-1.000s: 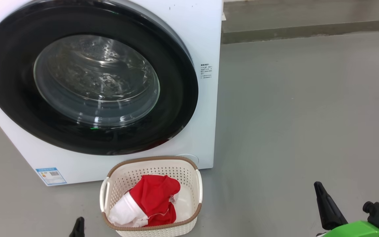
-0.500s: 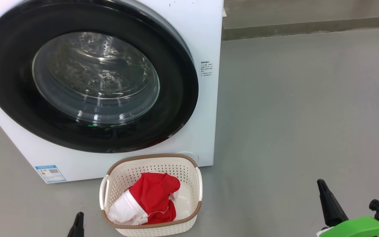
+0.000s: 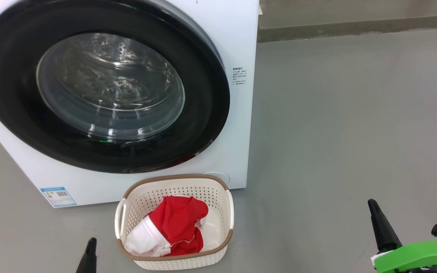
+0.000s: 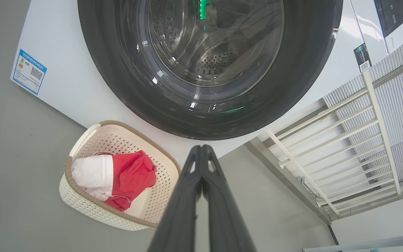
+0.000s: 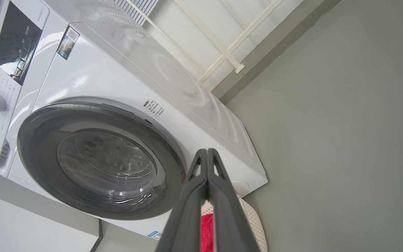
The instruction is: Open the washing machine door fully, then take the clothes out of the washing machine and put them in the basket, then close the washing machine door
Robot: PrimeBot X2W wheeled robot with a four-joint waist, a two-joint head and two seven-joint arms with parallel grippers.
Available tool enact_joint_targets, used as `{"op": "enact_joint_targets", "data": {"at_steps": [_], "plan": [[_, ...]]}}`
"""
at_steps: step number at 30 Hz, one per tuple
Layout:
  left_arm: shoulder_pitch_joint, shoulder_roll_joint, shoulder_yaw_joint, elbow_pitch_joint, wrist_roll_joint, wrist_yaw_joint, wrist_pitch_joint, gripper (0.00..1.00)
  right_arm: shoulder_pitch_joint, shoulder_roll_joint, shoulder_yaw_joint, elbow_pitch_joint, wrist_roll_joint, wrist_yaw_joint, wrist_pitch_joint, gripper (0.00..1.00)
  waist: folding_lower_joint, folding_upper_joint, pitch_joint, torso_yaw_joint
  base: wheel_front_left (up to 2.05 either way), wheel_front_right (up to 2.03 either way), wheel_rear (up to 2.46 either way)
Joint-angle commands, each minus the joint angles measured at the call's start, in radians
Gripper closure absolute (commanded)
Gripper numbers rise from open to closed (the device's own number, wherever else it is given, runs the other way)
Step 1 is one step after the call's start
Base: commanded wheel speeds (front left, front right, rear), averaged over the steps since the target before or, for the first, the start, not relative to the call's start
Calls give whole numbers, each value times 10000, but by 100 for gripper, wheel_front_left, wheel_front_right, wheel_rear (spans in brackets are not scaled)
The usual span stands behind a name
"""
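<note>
We take the basket (image 3: pixel 175 261) as our marker, standing on the grey floor (image 3: pixel 336 132). Inside it lie the clothes (image 3: pixel 176 225), a red bundle with a white part toward the basket's left end, all of it below the brown rim.

Right behind the basket rises the washing machine (image 3: pixel 237 45), its white front just beside the basket's far rim. Above the basket is the washing machine door (image 3: pixel 108 85), its black ring and glass bowl set flat against the machine's front. Through the glass we see the perforated steel drum. A small blue label (image 3: pixel 58 196) sits low on the machine, off to the basket's left.

Now our left gripper (image 4: pixel 201 150): it is held up in the air, well short of the basket. Its two dark fingers are pressed together at the tips with nothing between them, and the clothes lie apart from it in the basket.

Our right gripper (image 5: pixel 207 152) is well away to the basket's right, over the floor. Its fingers are squeezed together too and carry nothing. In its wrist view a strip of red and the basket's wall peek out behind the fingers.
</note>
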Motion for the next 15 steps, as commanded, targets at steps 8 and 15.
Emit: {"op": "enact_joint_targets", "data": {"at_steps": [8, 15], "plan": [[-630, 71, 269, -161, -994, -40, 241, 100, -611, -62, -59, -201, 941, -5, 265, 100, -1, -1, 64, 10, 0, 0, 0], [-778, 58, 303, -121, -1765, -44, 443, 100, -726, -51, -134, -176, 1666, -5, 473, 100, -1, -1, 120, 18, 0, 0, 0]]}}
